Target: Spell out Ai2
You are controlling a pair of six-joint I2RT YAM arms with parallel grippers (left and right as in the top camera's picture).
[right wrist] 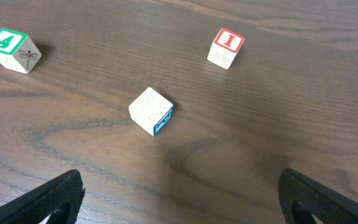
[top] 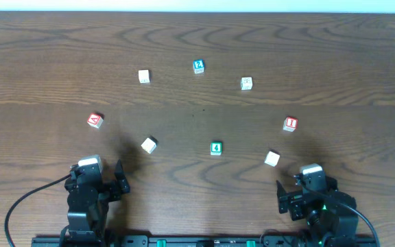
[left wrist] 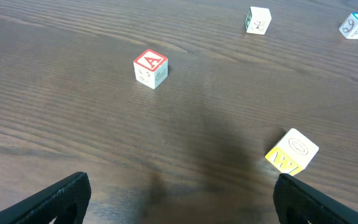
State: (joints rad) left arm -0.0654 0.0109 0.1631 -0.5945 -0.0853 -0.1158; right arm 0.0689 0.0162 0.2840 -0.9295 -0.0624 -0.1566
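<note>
A red "A" block (top: 95, 120) lies at the left; it also shows in the left wrist view (left wrist: 150, 68). A red "I" block (top: 290, 124) lies at the right and shows in the right wrist view (right wrist: 226, 48). A blue "2" block (top: 198, 66) lies at the far middle and shows in the left wrist view (left wrist: 357, 25). My left gripper (top: 98, 180) is open and empty near the front left edge, its fingertips (left wrist: 180, 198) wide apart. My right gripper (top: 306, 189) is open and empty at the front right, its fingertips (right wrist: 182, 199) wide apart.
A green "4" block (top: 216, 147) lies in the middle. A block with a yellow side (top: 149, 145) lies near my left gripper. A white block with a blue side (top: 272, 158) lies just ahead of my right gripper. Two white blocks (top: 144, 76) (top: 246, 83) lie at the back.
</note>
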